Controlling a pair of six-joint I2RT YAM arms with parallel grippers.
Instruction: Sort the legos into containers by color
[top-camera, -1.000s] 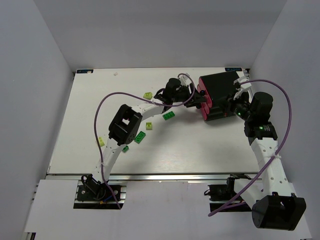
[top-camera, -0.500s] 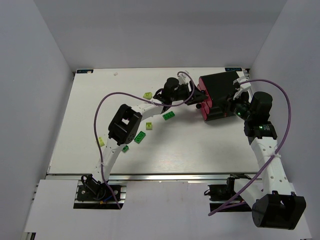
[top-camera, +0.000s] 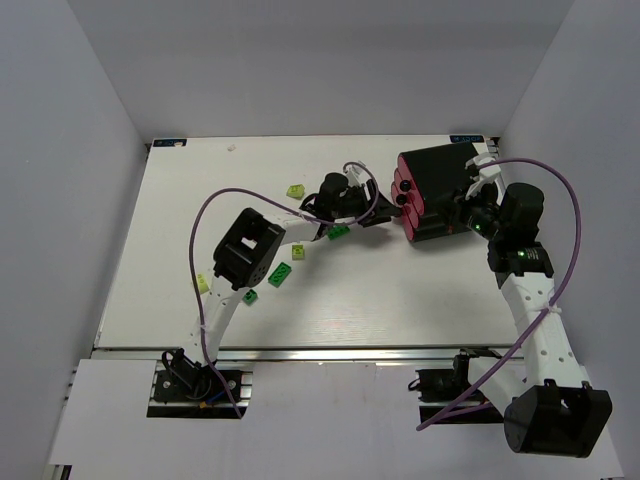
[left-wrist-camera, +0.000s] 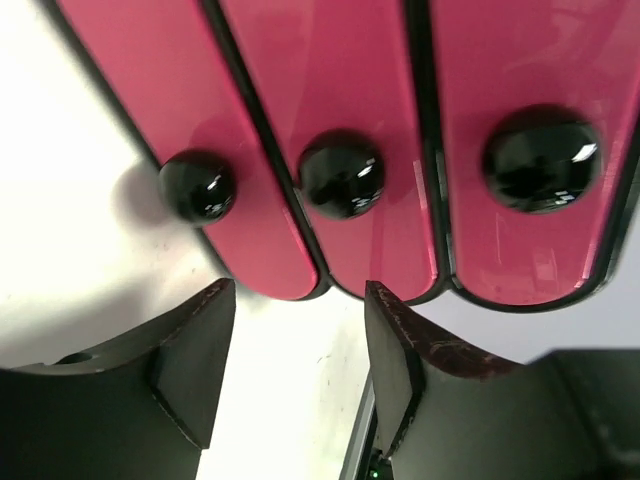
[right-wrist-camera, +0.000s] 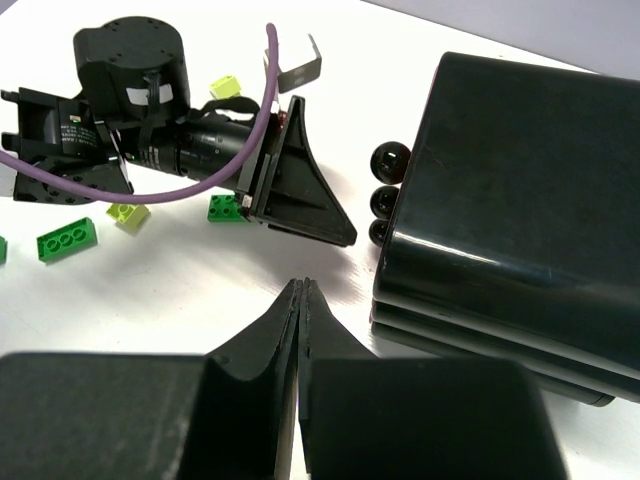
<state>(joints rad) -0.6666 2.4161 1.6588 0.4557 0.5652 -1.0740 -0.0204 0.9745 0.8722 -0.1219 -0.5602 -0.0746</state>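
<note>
The containers are a stack of black drawers (top-camera: 437, 180) with magenta fronts (left-wrist-camera: 330, 90) and round dark knobs (left-wrist-camera: 342, 173), all closed. My left gripper (top-camera: 383, 217) is open and empty, just left of the drawer fronts; in the left wrist view it (left-wrist-camera: 300, 300) sits below the knobs, not touching them. My right gripper (right-wrist-camera: 302, 290) is shut and empty, high beside the near side of the stack (right-wrist-camera: 510, 210). Lime bricks (top-camera: 296, 190) (top-camera: 298, 251) and dark green bricks (top-camera: 338, 231) (top-camera: 281, 274) lie on the table left of the drawers. No red brick shows.
More bricks, dark green (top-camera: 250, 297) and lime (top-camera: 203, 283), lie near the left arm's elbow (top-camera: 248, 250). A purple cable (top-camera: 215, 200) loops over the left arm. The right arm (top-camera: 525, 270) stands to the right of the drawers.
My left gripper has drawn back to the left, a little away from the drawer fronts. The right arm and the drawers have not moved.
</note>
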